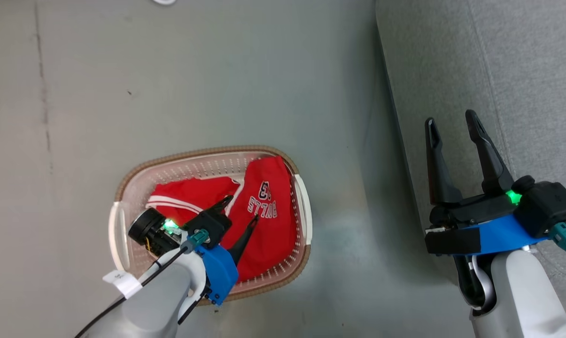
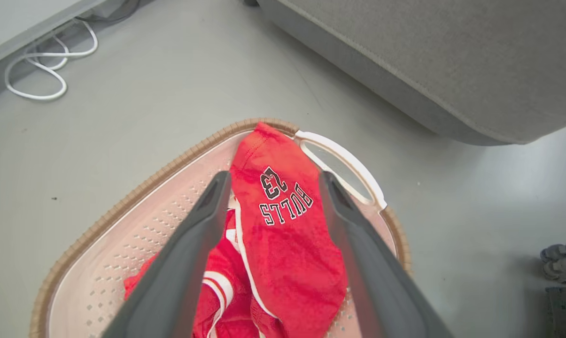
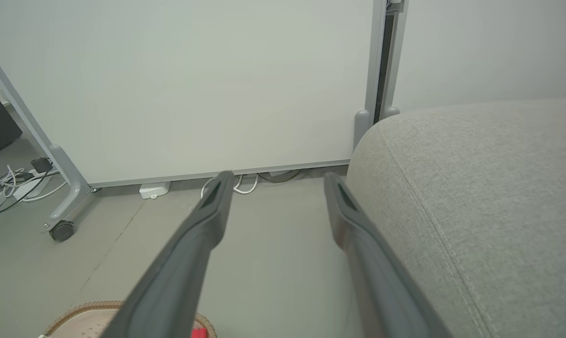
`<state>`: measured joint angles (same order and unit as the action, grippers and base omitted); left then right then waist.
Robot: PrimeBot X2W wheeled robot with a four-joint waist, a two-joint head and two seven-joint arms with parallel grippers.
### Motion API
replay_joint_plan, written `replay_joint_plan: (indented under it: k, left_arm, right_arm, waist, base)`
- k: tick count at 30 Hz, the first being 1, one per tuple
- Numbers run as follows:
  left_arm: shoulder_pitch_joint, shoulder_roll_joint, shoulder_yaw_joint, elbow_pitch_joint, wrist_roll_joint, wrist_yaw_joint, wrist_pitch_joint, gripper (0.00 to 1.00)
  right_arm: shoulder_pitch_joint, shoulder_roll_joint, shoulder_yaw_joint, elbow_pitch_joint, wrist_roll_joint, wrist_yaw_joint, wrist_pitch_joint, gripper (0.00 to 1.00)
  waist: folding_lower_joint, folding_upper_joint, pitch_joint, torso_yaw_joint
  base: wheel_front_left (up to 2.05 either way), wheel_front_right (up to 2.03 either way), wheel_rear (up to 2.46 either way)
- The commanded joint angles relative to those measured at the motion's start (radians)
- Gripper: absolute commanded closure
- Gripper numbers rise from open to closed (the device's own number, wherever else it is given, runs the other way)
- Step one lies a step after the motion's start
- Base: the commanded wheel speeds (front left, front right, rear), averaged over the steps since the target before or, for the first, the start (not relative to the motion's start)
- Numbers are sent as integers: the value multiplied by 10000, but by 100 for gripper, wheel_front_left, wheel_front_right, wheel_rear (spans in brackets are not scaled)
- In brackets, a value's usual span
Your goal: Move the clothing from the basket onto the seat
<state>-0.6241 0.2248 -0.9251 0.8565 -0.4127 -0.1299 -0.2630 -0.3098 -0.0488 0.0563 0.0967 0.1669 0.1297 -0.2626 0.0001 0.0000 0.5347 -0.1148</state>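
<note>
The basket (image 1: 207, 152) stands on the grey floor with the red clothing in it. One garment with dark-and-white lettering (image 1: 268, 220) lies on the right side. A second one with white stripes (image 1: 189, 195) lies at the left. My left gripper (image 1: 242, 208) hangs open just above the lettered garment (image 2: 287, 244), a finger on each side of the print, holding nothing. Off to the right, my right gripper (image 1: 451, 119) is open and empty over the left edge of the grey seat (image 1: 522, 70). In the right wrist view the right gripper (image 3: 278, 177) points at the floor beside the seat (image 3: 489, 188).
Bare grey floor lies between the basket and the seat. A white cable (image 2: 43, 70) is looped on the floor beyond the basket. A white wall panel on a wheeled frame (image 3: 62, 230) stands behind, with a white box (image 3: 154, 190) and cables at its foot.
</note>
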Motion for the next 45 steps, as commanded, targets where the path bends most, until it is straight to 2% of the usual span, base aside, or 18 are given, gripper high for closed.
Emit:
replay_joint_plan:
  k: [1,11,19,28,33,41,42,43,44,45]
  left_arm:
    - [-427,30,-348,256,-313,-3,-28,0]
    - [-1364,278,-2667,1481,-2592,-4,636,0]
    - [-1947,479,-3399,1515,-3914,-4,1624,0]
    - [-2482,463,-3565,1570,-3884,-4,2216,0]
    - [-2557,313,-3571,1158,-4103,-4,2526,0]
    - [-2673,167,-3573,867,-3649,-4,2758,0]
    - [-2645,160,-3573,863,-3515,-4,2836,13]
    - [-2632,169,-3572,849,-3388,-4,2867,86]
    - [-2602,156,-3571,828,-3312,-5,2878,100]
    - [-2559,135,-3572,794,-3243,-5,2915,100]
  right_arm:
    - [-171,-30,-13,-75,-81,19,-35,0]
    - [-608,-28,-118,-451,-289,19,-33,0]
    - [-932,-28,-175,-850,-473,19,-35,0]
    - [-1103,-28,-225,-1215,-591,19,-35,0]
    - [-1114,-30,-196,-1377,-623,19,-35,0]
    - [-1106,-28,-217,-1477,-635,19,-35,0]
    - [-1117,-28,-235,-1486,-621,19,-35,0]
    - [-1129,-28,-254,-1486,-602,19,-35,0]
    - [-1143,-28,-267,-1482,-584,19,-35,0]
    - [-1155,-28,-273,-1463,-571,19,-35,0]
  waist:
    - [-1,0,495,-135]
    - [-1,0,1797,-266]
    - [-1,0,2723,-168]
    - [-1,0,3501,-82]
    - [-1,0,3816,-120]
    - [-1,0,3988,-203]
    - [-1,0,3997,-207]
    - [-1,0,4005,-204]
    - [-1,0,4004,-196]
    - [-1,0,3993,-189]
  base:
    - [0,0,0]
    - [0,0,0]
    - [0,0,0]
    - [0,0,0]
    - [0,0,0]
    - [0,0,0]
    - [0,0,0]
    - [0,0,0]
    - [0,0,0]
    - [0,0,0]
